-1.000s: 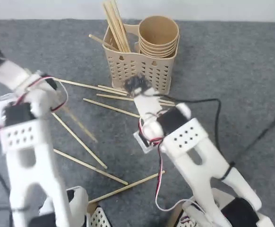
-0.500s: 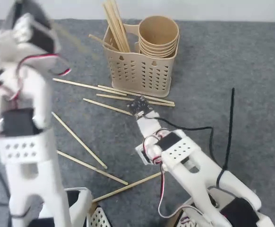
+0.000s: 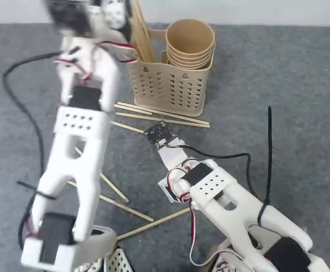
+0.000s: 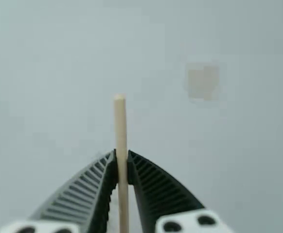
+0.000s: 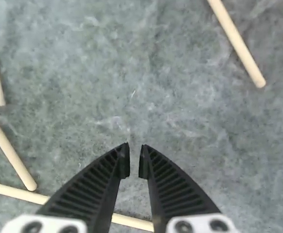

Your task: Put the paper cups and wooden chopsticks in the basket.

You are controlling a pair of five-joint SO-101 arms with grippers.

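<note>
A beige slotted basket stands at the back of the grey carpet. It holds a stack of paper cups and several upright wooden chopsticks. My left gripper is shut on one chopstick, whose end sticks out past the fingertips toward a pale wall. In the high view the left arm is raised beside the basket's left corner. The right gripper points down at bare carpet, shut with nothing in it. It hangs under the right arm's wrist board, in front of the basket.
Loose chopsticks lie on the carpet: a pair just in front of the basket, others near the left arm, one by the right arm's base. Chopstick ends lie around the right gripper.
The left arm has swung up from the table's left side to the basket's left corner. The right arm has come down toward the carpet in front of the basket.
</note>
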